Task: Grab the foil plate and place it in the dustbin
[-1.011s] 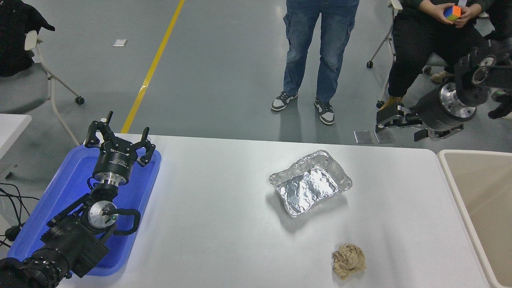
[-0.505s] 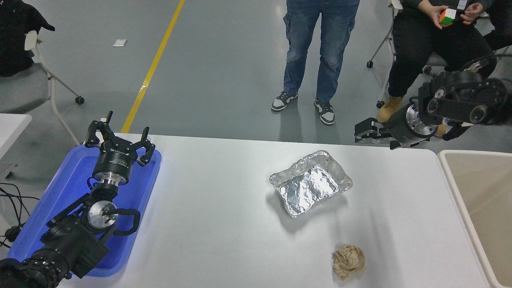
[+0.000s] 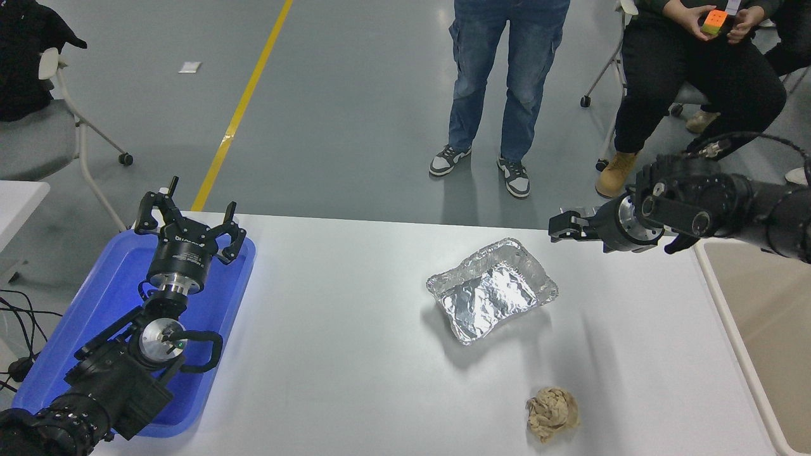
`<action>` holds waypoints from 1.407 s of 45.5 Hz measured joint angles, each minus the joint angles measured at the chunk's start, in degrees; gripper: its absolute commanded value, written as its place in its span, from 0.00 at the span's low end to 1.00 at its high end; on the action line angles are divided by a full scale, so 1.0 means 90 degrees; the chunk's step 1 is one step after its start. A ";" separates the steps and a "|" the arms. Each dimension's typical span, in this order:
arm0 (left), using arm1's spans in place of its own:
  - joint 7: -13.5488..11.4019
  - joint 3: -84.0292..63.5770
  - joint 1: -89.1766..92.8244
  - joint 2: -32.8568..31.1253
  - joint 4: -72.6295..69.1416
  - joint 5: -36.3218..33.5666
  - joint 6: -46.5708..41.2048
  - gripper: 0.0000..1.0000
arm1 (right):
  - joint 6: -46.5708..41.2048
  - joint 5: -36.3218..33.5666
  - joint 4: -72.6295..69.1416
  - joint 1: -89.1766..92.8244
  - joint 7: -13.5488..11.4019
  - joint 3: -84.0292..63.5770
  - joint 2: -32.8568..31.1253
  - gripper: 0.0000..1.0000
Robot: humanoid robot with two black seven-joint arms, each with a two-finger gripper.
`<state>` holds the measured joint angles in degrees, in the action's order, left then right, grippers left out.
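The foil plate (image 3: 491, 290), a shiny crinkled silver tray, lies on the white table (image 3: 342, 354) right of centre. The beige dustbin (image 3: 770, 329) stands at the table's right edge, partly cut off by the picture. My right gripper (image 3: 562, 227) reaches in from the right, above the table's far edge. It is just up and right of the foil plate, not touching it, its fingers apart and holding nothing. My left gripper (image 3: 189, 221) is parked open over the blue tray at the lower left.
A crumpled tan paper ball (image 3: 552, 413) lies near the front edge, below the foil plate. A blue tray (image 3: 57, 354) sits at the left. A person stands beyond the far edge; another sits at the top right holding a coloured cube.
My right arm has swung in from the upper right, down and left, bringing its gripper close to the foil plate's far right corner. The foil plate, paper ball and left arm have not moved.
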<state>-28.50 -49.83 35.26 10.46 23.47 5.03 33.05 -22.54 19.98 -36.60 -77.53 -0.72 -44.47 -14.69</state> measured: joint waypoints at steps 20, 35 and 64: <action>-0.0001 0.0000 0.0004 0.0000 0.0000 0.0002 0.0000 1.00 | 0.0505 0.0004 0.0214 0.0617 0.0040 0.0088 0.0533 1.00; -0.0001 0.0000 0.0004 0.0000 0.0000 0.0002 0.0000 1.00 | 0.0615 -0.0173 0.0105 0.0796 -0.0001 0.0151 0.0639 1.00; 0.0003 0.0000 0.0004 0.0000 0.0000 -0.0001 0.0000 1.00 | 0.0634 -0.1272 -0.0478 0.0872 -0.0338 0.0227 0.0704 1.00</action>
<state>-28.47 -49.83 35.29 10.46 23.47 5.01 33.05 -16.83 8.53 -40.91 -69.69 -3.76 -42.42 -8.35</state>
